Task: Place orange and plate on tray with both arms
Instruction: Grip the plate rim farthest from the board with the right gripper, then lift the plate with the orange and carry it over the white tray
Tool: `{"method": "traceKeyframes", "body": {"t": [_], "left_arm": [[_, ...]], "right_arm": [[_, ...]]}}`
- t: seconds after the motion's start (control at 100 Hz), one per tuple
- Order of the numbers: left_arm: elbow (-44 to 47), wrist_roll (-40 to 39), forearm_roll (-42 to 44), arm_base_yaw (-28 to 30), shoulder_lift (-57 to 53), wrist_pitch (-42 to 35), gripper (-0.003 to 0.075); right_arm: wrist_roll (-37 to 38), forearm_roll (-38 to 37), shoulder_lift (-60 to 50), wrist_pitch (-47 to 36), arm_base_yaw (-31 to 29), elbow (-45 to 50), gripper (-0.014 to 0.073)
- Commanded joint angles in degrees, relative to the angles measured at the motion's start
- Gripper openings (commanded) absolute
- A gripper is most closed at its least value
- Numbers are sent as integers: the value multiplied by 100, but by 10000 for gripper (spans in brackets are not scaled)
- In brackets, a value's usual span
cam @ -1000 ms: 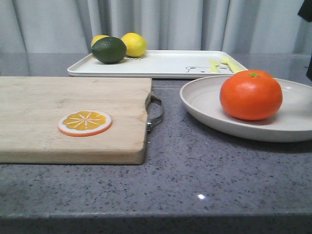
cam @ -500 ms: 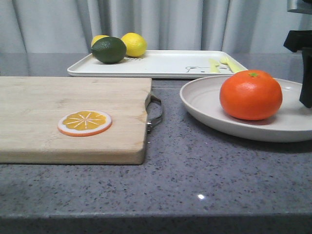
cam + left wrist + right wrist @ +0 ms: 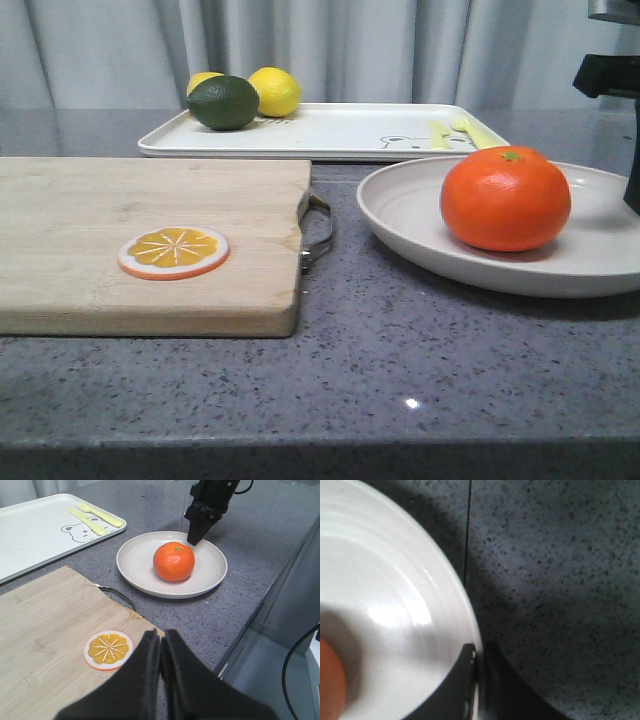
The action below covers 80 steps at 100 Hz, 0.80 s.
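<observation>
Since the earlier frame, the plate [image 3: 420, 225] carrying the orange [image 3: 506, 198] has shifted leftward on the countertop, near the tray [image 3: 330, 130]. My right gripper [image 3: 478, 680] pinches the plate's rim; my left gripper [image 3: 161, 680] is clenched empty.

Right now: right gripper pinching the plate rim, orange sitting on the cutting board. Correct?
Not quite. The right gripper does pinch the plate rim, but the orange sits in the plate, as the front view shows. The cutting board holds only the orange slice.
</observation>
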Motion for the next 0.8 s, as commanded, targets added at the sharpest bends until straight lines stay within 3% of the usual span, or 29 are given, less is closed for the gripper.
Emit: {"method": "traceKeyframes", "body": {"t": [0.0, 0.38, 0.79], "left_arm": [[-147, 8, -95, 4, 19, -430, -20], [-147, 8, -95, 4, 19, -430, -20], [-147, 8, -95, 4, 19, -430, -20]], "right_arm": [[43, -36, -174, -96, -9, -153, -56], [135, 183, -269, -17, -9, -233, -56], [135, 639, -203, 219, -9, -1469, -56]]}}
